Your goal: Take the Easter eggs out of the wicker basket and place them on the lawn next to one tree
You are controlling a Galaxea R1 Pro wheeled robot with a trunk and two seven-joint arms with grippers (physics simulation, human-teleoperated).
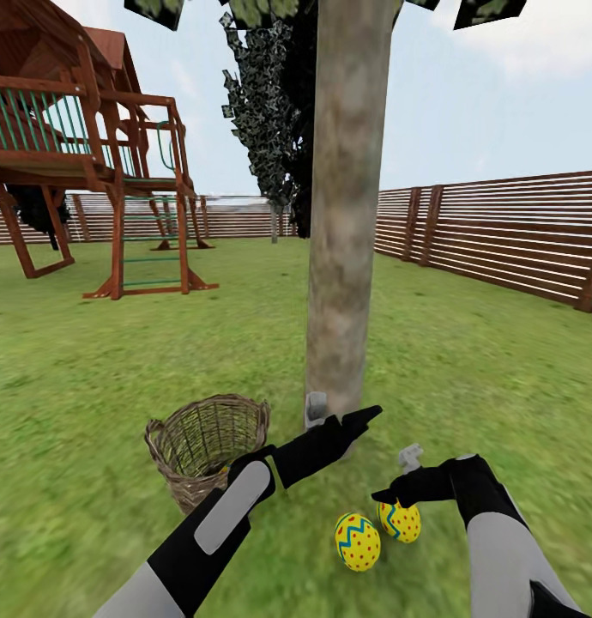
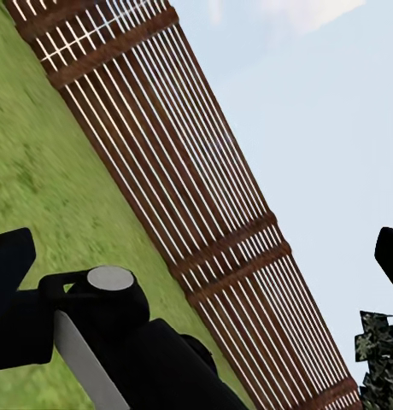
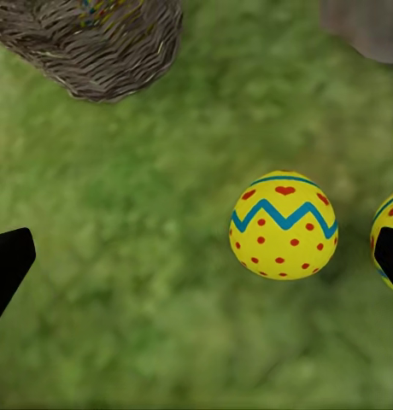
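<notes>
The wicker basket stands on the lawn just left of the tree, whose thick grey-beige trunk rises mid-view. Two Easter eggs lie side by side on the grass in front of the trunk. In the right wrist view one egg is in full sight and the other egg sits at the edge. A third egg's colours peek through the basket's rim. My right gripper hovers open just above the eggs, holding nothing. My left gripper is open and empty by the trunk's foot.
A wooden play set stands far left. The brown slat fence runs along the back and right. A dark narrow tree stands behind the trunk. Open grass spreads all around.
</notes>
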